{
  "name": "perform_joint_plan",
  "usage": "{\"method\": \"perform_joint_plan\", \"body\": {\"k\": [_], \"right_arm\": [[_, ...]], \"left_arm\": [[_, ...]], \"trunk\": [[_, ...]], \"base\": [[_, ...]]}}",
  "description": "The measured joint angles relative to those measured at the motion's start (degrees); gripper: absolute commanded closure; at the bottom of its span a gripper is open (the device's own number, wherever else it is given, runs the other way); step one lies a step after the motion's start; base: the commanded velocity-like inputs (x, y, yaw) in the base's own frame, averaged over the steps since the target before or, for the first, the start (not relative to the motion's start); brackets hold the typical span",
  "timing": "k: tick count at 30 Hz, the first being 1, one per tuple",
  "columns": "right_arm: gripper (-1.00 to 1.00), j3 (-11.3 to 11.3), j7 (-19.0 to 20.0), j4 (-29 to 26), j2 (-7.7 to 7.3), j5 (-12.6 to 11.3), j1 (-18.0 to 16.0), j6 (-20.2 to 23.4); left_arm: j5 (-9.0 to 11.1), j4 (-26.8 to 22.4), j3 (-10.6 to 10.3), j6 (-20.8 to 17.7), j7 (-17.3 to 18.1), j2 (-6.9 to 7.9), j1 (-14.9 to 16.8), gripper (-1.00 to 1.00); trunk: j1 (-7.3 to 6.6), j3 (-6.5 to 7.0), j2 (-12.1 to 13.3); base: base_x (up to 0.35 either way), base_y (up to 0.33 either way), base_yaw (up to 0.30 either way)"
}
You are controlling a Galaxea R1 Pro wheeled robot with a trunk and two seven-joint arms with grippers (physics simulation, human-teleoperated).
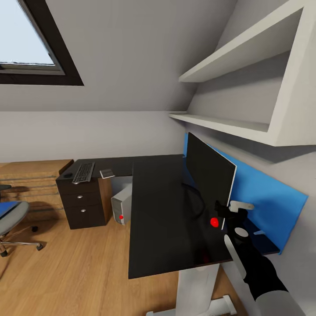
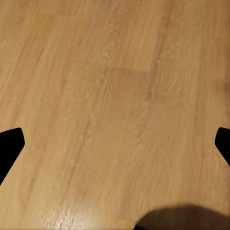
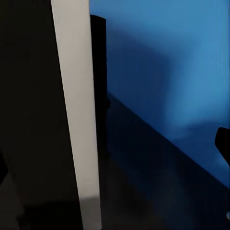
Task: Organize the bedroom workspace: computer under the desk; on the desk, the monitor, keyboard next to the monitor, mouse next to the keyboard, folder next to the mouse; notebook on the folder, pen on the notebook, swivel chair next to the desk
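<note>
Gripping near edge of wide thin black monitor (image 1: 210,175)? Cannot tell: your right tool (image 1: 233,212) sits at its lower corner on long black surface (image 1: 158,219). Move slow, keep screen upright. Left tool (image 2: 115,143) wide open over wooden floor (image 2: 110,96). Count: one slim grey keyboard (image 1: 83,172), one silver tower computer (image 1: 122,204), one grey swivel chair (image 1: 13,219).
</note>
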State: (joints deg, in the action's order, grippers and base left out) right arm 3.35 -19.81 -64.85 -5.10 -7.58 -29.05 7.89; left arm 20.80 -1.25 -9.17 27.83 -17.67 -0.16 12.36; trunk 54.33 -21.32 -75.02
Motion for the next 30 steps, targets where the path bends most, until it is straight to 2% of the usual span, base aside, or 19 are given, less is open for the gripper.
{"method": "perform_joint_plan", "body": {"k": [20,30], "right_arm": [[-1.0,0.1,0.0,0.1,0.0,0.0,0.0,0.1],[-1.0,0.1,0.0,0.2,0.01,0.0,0.0,0.1]], "left_arm": [[0.0,0.0,0.0,-0.2,0.0,-0.02,0.0,-1.0],[0.0,0.0,0.0,-0.3,0.1,-0.09,0.0,-1.0]], "trunk": [[0.0,0.0,0.0],[0.0,0.0,0.0]], "base": [[0.0,-0.031,-0.001],[0.0,-0.105,0.0]]}}
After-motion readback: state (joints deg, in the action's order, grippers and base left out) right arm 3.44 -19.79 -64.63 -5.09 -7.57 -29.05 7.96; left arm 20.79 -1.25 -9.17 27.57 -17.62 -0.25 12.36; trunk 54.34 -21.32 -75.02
